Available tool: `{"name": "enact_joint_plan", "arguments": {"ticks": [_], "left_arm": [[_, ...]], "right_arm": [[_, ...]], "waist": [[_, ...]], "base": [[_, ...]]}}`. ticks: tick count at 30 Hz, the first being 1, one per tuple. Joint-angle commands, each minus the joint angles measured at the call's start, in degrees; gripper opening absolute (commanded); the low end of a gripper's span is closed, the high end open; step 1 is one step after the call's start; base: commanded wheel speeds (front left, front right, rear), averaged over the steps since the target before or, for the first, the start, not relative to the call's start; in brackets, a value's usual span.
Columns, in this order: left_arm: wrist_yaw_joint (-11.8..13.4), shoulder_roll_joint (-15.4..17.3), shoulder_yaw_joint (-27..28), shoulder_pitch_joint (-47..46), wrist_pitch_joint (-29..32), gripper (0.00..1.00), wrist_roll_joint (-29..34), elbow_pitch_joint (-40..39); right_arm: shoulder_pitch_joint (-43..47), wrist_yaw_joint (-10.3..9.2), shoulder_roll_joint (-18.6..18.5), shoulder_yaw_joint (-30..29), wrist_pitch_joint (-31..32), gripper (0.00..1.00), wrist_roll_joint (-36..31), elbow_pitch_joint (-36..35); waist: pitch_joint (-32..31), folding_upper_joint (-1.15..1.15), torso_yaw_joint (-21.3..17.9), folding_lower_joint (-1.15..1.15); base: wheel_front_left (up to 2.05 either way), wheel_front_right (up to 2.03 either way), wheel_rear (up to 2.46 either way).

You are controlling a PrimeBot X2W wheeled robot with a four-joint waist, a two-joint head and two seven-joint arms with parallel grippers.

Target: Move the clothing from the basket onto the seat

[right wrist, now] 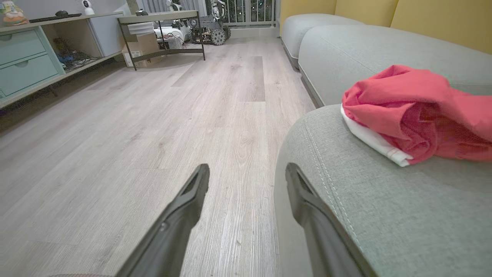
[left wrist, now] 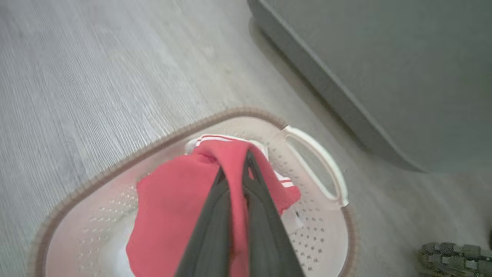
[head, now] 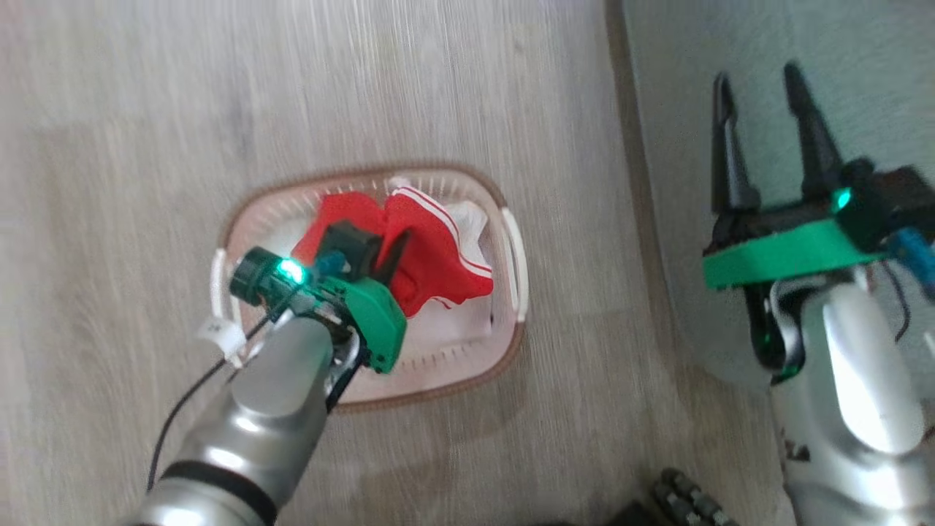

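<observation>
The cream basket (head: pixel 509 241) (left wrist: pixel 315 161) stands on the wood floor with red clothing (head: pixel 431 252) (left wrist: pixel 173 207) bunched inside it. My left gripper (head: pixel 391 259) (left wrist: pixel 236 169) reaches down into the basket and is shut on a fold of the red fabric. Another red garment with a white hem (right wrist: pixel 415 111) lies on the grey-green seat (right wrist: pixel 384 200) (head: pixel 862 51) (left wrist: pixel 384 69). Over the seat's edge my right gripper (head: pixel 760 84) (right wrist: pixel 248 173) stands open and holds nothing.
The seat's front edge runs close to the basket's right handle (head: pixel 517 256). A dark ribbed object (head: pixel 687 500) (left wrist: pixel 453 254) sits on the floor by the seat. A low cabinet (right wrist: pixel 30 57) and a metal table (right wrist: pixel 161 23) stand far across the room.
</observation>
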Motion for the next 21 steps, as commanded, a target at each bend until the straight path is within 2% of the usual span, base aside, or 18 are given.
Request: {"name": "enact_joint_plan", "arguments": {"ticks": [1,8,14,21], "left_arm": [[-0.01,1.14,1.96,2.09,-0.70,0.00,-0.30,-3.61],[0.55,2.14,4.55,5.95,-0.71,0.00,-0.91,-13.86],[1.26,3.21,5.78,7.64,-0.71,0.00,-1.02,-19.63],[1.82,3.93,6.54,7.14,-0.03,0.00,-1.83,-23.32]], "right_arm": [[2.11,-0.01,0.04,0.87,-0.37,1.00,-0.45,-0.44],[6.91,-0.01,0.04,0.98,-0.37,1.00,-0.35,3.88],[11.21,-0.01,0.04,1.19,-0.37,1.00,-0.34,6.99],[14.06,-0.01,0.04,2.72,-0.37,1.00,-0.18,8.99]], "waist": [[-8.56,0.00,1.26,0.00],[-19.66,0.00,2.29,0.00],[-28.47,0.00,2.78,0.00],[-34.57,0.00,3.14,0.00]], "base": [[0.00,0.00,0.00],[0.00,0.00,0.00],[0.00,0.00,0.00],[0.00,0.00,0.00]]}}
